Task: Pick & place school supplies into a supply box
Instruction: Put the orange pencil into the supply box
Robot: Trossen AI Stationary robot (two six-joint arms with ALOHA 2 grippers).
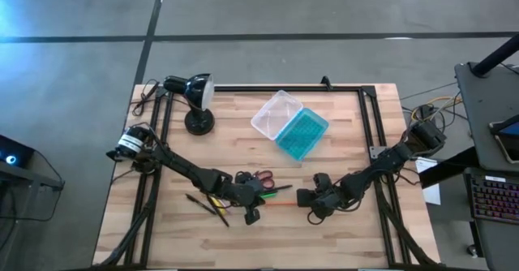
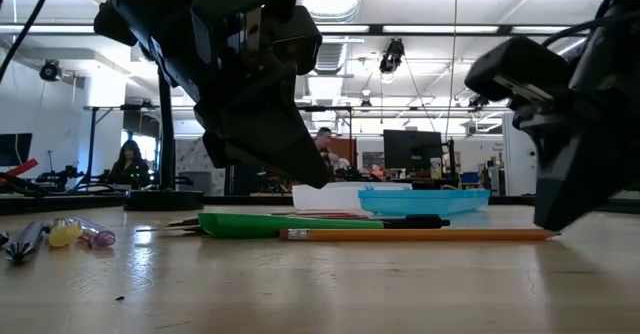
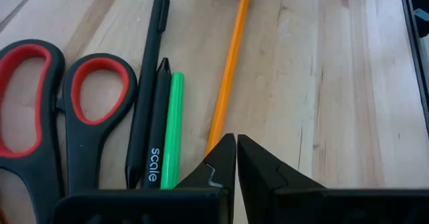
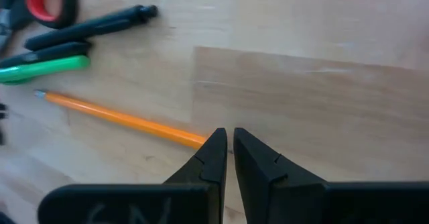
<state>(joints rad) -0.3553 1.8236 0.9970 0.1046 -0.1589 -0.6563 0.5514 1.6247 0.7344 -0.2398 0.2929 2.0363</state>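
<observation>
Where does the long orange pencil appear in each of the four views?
High view: long orange pencil, between the two arms.
Low view, lying across the front.
Left wrist view, beside the green marker.
Right wrist view, below the marker.
Shared landmark: the marker.

One scissors (image 3: pixel 60 110), one green marker (image 3: pixel 172 133), several dark pens (image 3: pixel 149 76), one orange pencil (image 3: pixel 228 66), one supply box (image 1: pixel 289 125), one lamp (image 1: pixel 193 101)

Both arms are dark, near black, built of slim jointed links. Beside the desk lamp (image 1: pixel 195 96), the left arm's (image 1: pixel 178 167) base joint wears a white band with dark marking and trails thin black cables. The right arm's (image 1: pixel 373 174) base is a blocky black housing. Each gripper has two matte black, wedge-shaped fingers (image 3: pixel 218 167) with notched inner edges.
</observation>
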